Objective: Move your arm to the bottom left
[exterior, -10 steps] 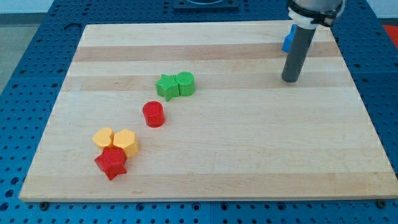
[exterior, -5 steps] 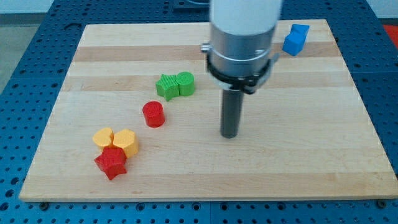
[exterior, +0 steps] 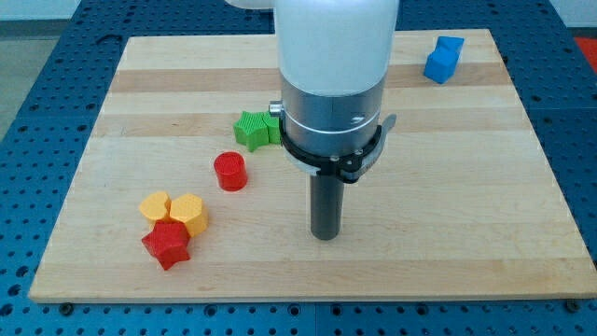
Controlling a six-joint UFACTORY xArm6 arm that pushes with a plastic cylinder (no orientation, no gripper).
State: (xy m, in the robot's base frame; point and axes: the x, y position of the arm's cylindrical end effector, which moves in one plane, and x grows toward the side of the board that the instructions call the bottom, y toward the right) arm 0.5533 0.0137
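My tip (exterior: pixel 325 234) rests on the wooden board (exterior: pixel 466 205) a little below its middle, to the right of all the clustered blocks. The red cylinder (exterior: pixel 229 172) lies up and to the left of the tip. A yellow heart-shaped block (exterior: pixel 155 205), a yellow hexagonal block (exterior: pixel 188 214) and a red star (exterior: pixel 167 245) sit packed together near the bottom left. A green star (exterior: pixel 250 129) lies above the red cylinder. The green block beside it is mostly hidden behind my arm.
A blue cube (exterior: pixel 443 59) sits near the board's top right corner. The board lies on a blue perforated table (exterior: pixel 37 112).
My tip has moved from the top right, next to the blue cube, down and to the left to below the board's middle. No block has moved.
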